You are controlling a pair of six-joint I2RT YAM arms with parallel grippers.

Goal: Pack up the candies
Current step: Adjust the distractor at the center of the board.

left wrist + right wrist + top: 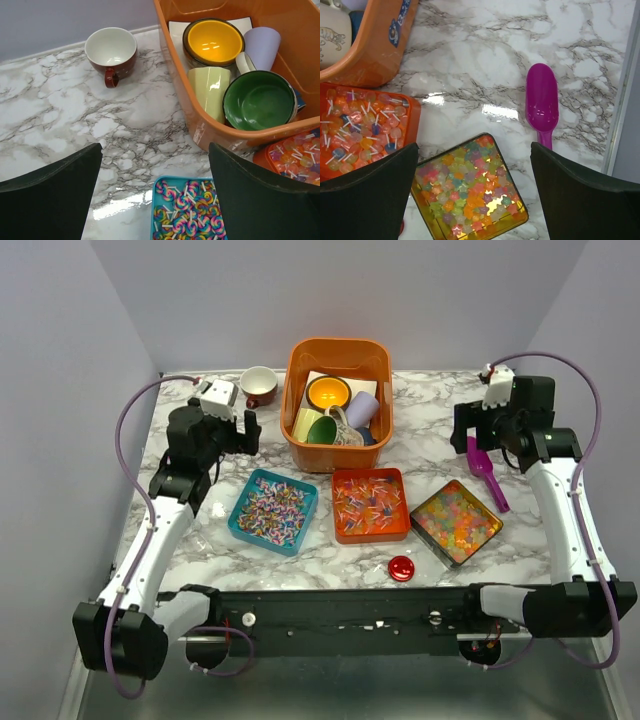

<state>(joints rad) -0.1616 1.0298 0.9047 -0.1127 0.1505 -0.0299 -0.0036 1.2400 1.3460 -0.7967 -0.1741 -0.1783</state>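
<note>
Candies, marble tabletop, pale grey walls

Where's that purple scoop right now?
Seen from above, the purple scoop lies on the marble table, far right, beside the gold tray of jelly candies.

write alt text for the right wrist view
A gold square tin of pastel jelly candies sits between the right tool's open fingers, on a marble table. An orange square tray of stick candies lies to its left, a magenta plastic scoop to its right.
</note>
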